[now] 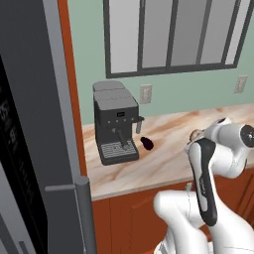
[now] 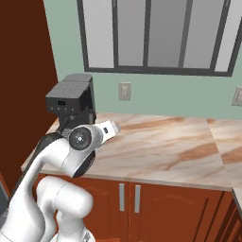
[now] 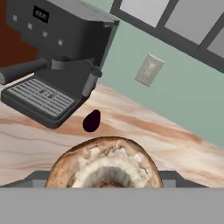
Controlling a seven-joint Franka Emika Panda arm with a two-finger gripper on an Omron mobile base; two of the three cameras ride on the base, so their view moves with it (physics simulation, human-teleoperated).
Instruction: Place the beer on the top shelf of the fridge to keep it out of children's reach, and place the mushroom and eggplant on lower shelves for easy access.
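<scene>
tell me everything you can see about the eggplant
The eggplant is a small, glossy, dark purple, nearly black oval. It lies on the marbled counter, just right of the coffee machine, close to its drip tray but apart from it. The hand view shows it beyond the mushroom. Only the counter touches it.

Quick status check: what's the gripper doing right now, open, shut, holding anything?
Gripper: closed on the mushroom, which sits right between its jaws in the hand view, above the counter.
</scene>
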